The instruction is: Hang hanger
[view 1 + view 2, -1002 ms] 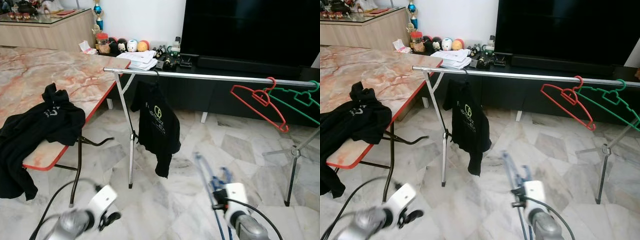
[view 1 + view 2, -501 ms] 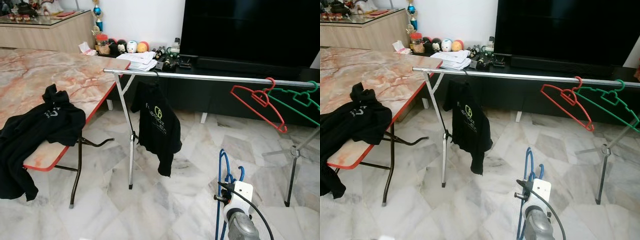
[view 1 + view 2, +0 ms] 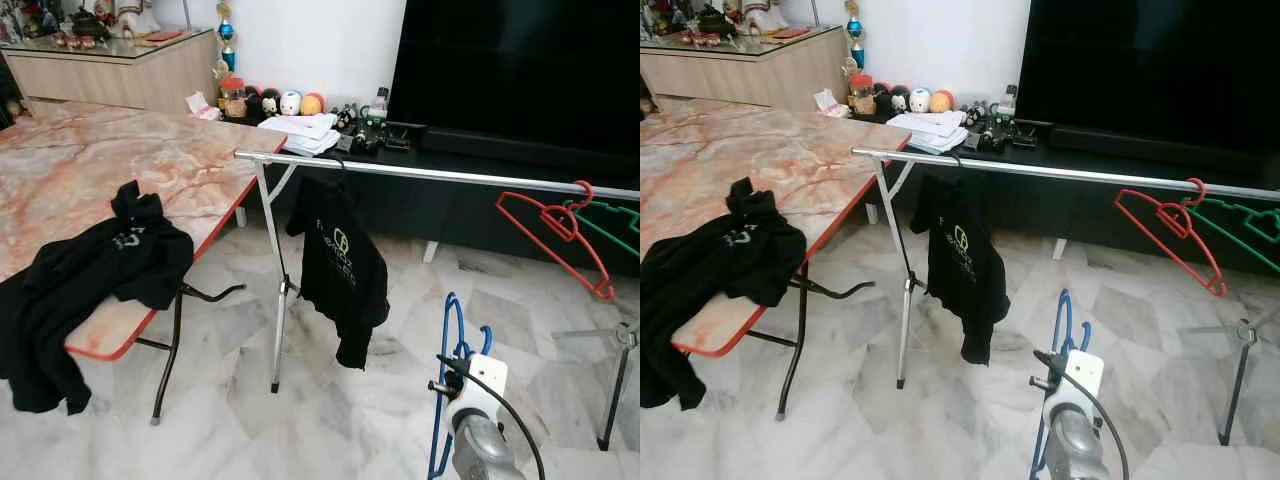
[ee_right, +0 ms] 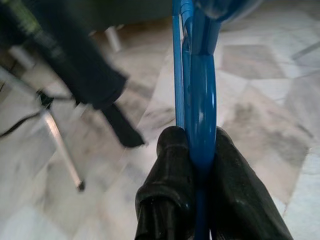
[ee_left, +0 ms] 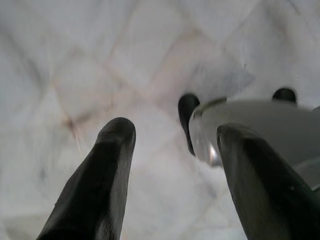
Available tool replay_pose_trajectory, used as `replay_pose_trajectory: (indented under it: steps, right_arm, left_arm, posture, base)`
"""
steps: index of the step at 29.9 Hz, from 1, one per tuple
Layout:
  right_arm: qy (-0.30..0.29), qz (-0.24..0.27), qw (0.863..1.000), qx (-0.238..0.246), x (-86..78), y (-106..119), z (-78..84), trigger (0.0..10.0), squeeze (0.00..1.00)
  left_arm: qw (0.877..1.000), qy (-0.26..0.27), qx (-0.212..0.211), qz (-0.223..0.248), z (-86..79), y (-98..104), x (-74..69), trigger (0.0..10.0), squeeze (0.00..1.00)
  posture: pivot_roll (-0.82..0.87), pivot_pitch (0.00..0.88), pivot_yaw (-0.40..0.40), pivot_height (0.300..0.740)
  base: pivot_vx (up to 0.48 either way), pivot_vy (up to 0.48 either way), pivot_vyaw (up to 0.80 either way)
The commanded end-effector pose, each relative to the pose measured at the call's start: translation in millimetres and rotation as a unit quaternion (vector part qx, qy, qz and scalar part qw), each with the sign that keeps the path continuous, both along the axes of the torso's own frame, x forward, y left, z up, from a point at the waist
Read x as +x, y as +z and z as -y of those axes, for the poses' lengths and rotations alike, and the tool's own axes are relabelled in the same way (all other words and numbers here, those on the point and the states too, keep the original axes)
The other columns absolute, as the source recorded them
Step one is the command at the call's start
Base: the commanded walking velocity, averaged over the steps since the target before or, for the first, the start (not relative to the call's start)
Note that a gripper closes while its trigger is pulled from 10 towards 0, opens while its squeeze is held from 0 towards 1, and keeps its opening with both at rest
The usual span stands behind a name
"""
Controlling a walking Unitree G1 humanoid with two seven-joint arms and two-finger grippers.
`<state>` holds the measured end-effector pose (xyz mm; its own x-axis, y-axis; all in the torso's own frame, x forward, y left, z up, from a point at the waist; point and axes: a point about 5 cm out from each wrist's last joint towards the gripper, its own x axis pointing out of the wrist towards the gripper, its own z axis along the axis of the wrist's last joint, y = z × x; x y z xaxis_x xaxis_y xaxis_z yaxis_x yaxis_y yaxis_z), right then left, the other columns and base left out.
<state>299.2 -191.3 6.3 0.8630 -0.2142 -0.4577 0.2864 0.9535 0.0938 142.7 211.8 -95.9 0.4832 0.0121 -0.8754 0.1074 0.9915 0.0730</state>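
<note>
Nearest, the right hand point(image 4: 200, 175) is clamped on the blue hanger point(image 3: 452, 350), held upright low above the floor. The left hand point(image 5: 170, 145) hangs idle, fingers apart, empty. Beyond stands the rail point(image 3: 440, 177) with a black shirt point(image 3: 340, 270), a red hanger point(image 3: 555, 235) and a green hanger point(image 3: 610, 222). The carrying step seems underway; next, raise the hook over the rail's bare middle. The blue hanger's lower end is cut off.

Right arm point(image 3: 478, 455): silver cylindrical forearm, white wrist block, looping black cable. Fingers point(image 4: 170, 200): glossy black, apparently rubber-coated, rounded tips.
</note>
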Motion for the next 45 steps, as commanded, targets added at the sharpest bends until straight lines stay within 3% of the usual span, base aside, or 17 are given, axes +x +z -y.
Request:
replay_pose_trajectory:
  steps: [1,19,26,31,39,45]
  right_arm:
    - [-0.02,-0.005,1.0,-0.006,-1.5,0.4,10.5,10.0,0.0]
    - [-0.023,0.01,1.0,-0.01,12.3,15.1,17.5,10.0,0.0]
    - [-0.028,0.012,1.0,-0.008,15.0,17.8,17.7,10.0,0.0]
    - [-0.034,0.017,0.999,-0.008,18.3,21.6,18.4,10.0,0.0]
    - [-0.057,0.03,0.998,-0.001,19.6,24.3,18.2,10.0,0.0]
    - [-0.065,0.051,0.996,-0.013,31.3,39.7,22.4,10.0,0.0]
  left_arm:
    - [1.0,-0.011,-0.004,0.003,6.6,-0.1,3.0,10.0,0.0]
    - [1.0,-0.002,0.007,-0.027,0.7,-5.9,-14.5,10.0,0.0]
    - [1.0,-0.001,0.009,-0.027,0.9,-5.6,-12.9,10.0,0.0]
    - [1.0,-0.006,0.009,-0.021,12.5,-5.5,-5.8,10.0,0.0]
    - [1.0,-0.017,0.006,-0.023,26.6,-7.2,-4.7,10.0,0.0]
    - [0.999,-0.017,0.014,-0.031,15.4,-8.8,-14.8,10.0,0.0]
  posture:
    - [0.08,0.0,-0.018,0.74]
    - [0.08,0.0,-0.019,0.74]
    - [0.09,0.0,-0.02,0.74]
    - [0.09,0.007,-0.017,0.74]
    - [0.1,0.009,-0.018,0.74]
    - [0.1,0.002,-0.017,0.74]
  base:
    - [0.371,0.0,0.0]
    - [0.382,0.0,0.0]
    - [0.389,0.0,0.0]
    - [0.379,0.0,0.0]
    - [0.0,0.0,0.0]
    - [0.0,0.0,0.0]
